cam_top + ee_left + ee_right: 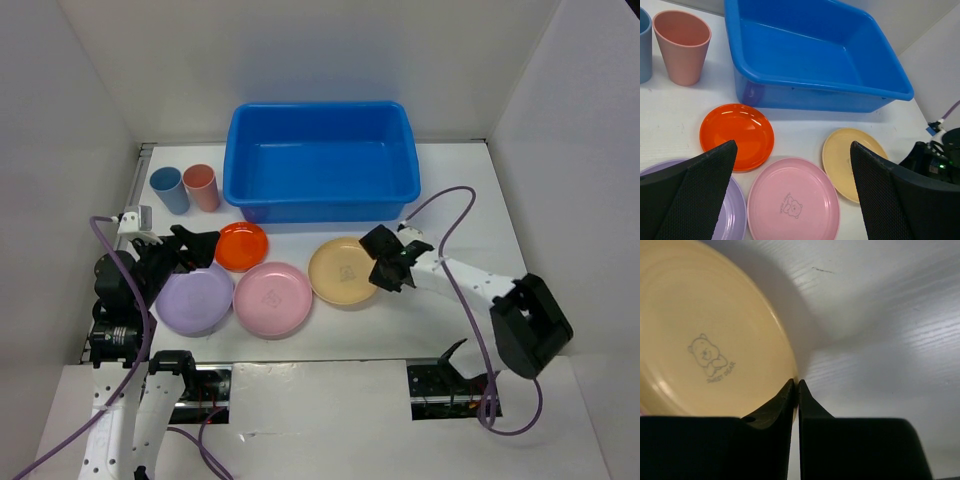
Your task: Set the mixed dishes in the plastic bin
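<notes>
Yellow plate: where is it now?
Top view: the yellow plate sits just right of centre, in front of the blue bin, right of the pink plate, right pincer shut on its right rim.

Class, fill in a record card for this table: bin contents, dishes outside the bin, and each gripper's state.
bin: empty
blue cup, pink cup: upright, left of the bin
orange plate, lavender plate, pink plate: lying in front of the bin
yellow plate: rim pinched by right gripper
left gripper: open, holding nothing
</notes>
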Controlling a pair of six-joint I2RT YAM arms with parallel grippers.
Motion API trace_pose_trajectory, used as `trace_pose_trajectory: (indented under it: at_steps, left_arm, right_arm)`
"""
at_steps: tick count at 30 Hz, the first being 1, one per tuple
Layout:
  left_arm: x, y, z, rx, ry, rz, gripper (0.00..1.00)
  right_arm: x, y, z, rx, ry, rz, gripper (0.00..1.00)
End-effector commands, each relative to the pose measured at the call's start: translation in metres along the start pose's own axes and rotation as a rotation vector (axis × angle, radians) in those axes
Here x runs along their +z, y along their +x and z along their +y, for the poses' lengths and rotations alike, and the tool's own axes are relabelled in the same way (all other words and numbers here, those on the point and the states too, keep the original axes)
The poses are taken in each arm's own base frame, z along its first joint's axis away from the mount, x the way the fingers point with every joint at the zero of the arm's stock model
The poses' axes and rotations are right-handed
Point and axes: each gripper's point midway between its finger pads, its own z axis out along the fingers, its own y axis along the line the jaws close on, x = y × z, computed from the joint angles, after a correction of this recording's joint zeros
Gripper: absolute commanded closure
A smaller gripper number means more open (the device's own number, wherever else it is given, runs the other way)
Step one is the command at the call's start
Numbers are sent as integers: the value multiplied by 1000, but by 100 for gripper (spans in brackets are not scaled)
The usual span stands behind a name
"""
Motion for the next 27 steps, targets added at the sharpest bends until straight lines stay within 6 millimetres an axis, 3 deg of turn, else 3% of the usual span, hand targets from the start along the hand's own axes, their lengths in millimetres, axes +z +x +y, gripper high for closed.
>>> trace_pose_trajectory:
  at_steps: [1,9,13,16,19,23,25,27]
  left_arm:
    - [-1,-11,-4,8,9,-37,0]
    - [1,-11,-5,8,18,-33,0]
    - [1,-10,-6,8,26,-30,0]
    - [1,-10,-8,8,34,-26,0]
    - [1,-10,-8,8,35,-26,0]
    - [1,-12,-8,11,38,-34,0]
    - [1,-12,-8,11,38,-34,0]
    - [1,-12,-8,11,38,-34,0]
  right_arm:
    - [-29,6,-4,-13,-51,21,100]
    - [-111,-6,14,22,-361,15,100]
    - [-136,-11,20,34,-439,16,100]
    - [-163,-25,35,43,-538,-13,100]
    - [-181,-50,64,14,-636,-49,100]
    - [-186,-107,100,-16,-670,-129,100]
    - [-187,-143,125,-10,-700,-183,100]
    - [-182,-179,136,14,-719,-218,100]
